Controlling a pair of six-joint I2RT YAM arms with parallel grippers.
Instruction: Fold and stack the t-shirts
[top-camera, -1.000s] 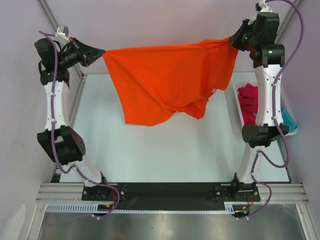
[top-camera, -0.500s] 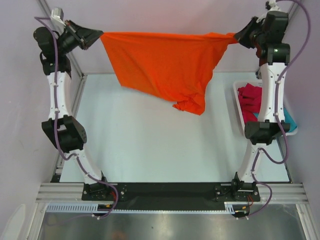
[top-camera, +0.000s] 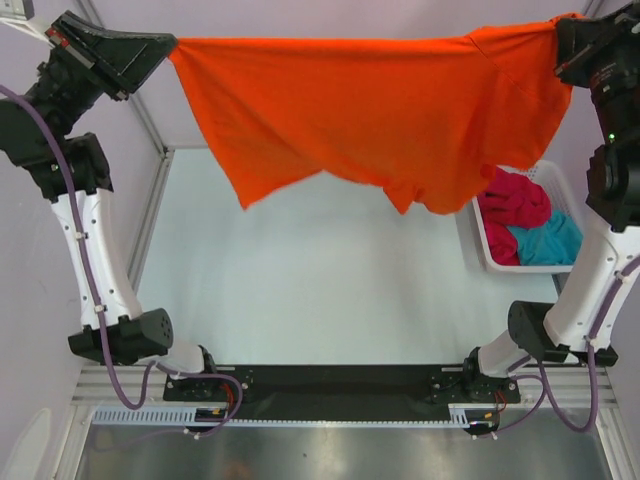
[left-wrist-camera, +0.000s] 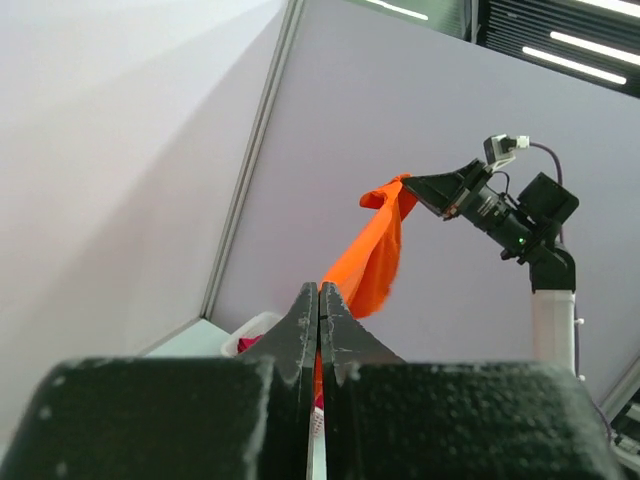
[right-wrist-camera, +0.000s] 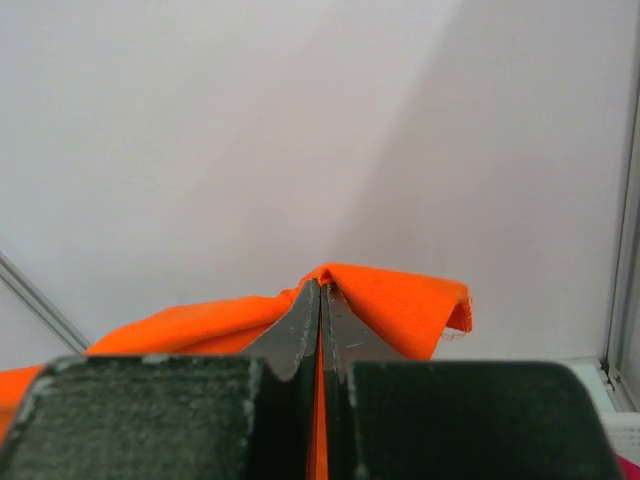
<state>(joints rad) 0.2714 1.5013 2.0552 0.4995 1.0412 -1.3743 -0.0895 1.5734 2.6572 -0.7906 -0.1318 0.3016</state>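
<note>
The bright orange t-shirt (top-camera: 370, 110) hangs stretched in the air between both grippers, high above the table. My left gripper (top-camera: 168, 45) is shut on its left corner; in the left wrist view (left-wrist-camera: 319, 290) orange cloth (left-wrist-camera: 380, 255) runs away from the shut fingers. My right gripper (top-camera: 560, 30) is shut on its right corner; in the right wrist view (right-wrist-camera: 320, 288) cloth (right-wrist-camera: 400, 300) bunches round the fingertips. The crimson red t-shirt (top-camera: 515, 200) and the teal blue t-shirt (top-camera: 548, 240) lie crumpled in the basket.
The white lattice basket (top-camera: 478, 240) stands at the right edge of the pale table (top-camera: 300, 290). Purple walls close in the back and sides. A metal frame post (top-camera: 150, 215) runs along the table's left side.
Both arms have risen and spread apart, lifting the orange t-shirt higher and pulling its top edge taut. The shirt's lower hem now hangs clear above the table.
</note>
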